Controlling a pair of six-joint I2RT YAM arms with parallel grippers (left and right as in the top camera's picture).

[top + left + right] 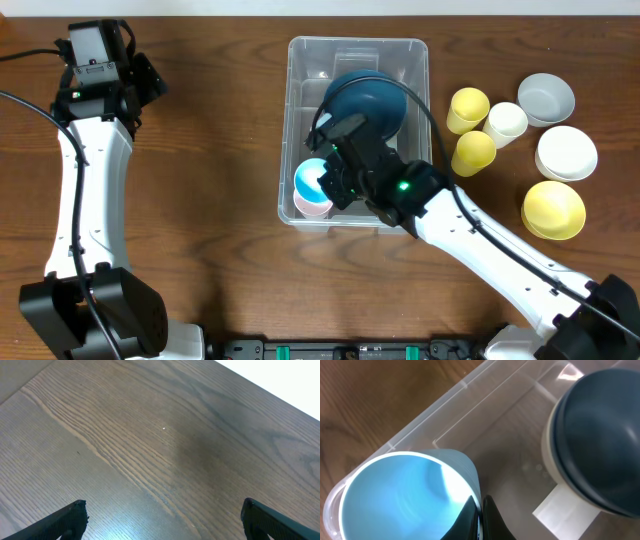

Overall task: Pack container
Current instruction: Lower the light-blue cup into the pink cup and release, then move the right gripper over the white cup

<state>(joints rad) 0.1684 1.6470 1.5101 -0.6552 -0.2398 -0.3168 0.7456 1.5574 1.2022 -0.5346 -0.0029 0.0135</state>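
The clear container [300,60] stands at the table's middle. Inside it, a dark blue bowl [365,105] stands upright at the back. At the front left corner a light blue cup [310,180] is held over a pink cup [312,207]. My right gripper [335,182] reaches into the container and is shut on the blue cup's rim. In the right wrist view the gripper [481,510] pinches the wall of the blue cup [395,500], one finger inside and one outside, beside the dark bowl [605,435] and the white label [565,510]. My left gripper [150,78] hangs open over bare wood [165,507], far left.
Right of the container stand two yellow cups [468,108] [473,152], a white cup [506,122], a grey bowl [546,98], a white bowl [566,152] and a yellow bowl [553,208]. The right arm crosses the table's front right.
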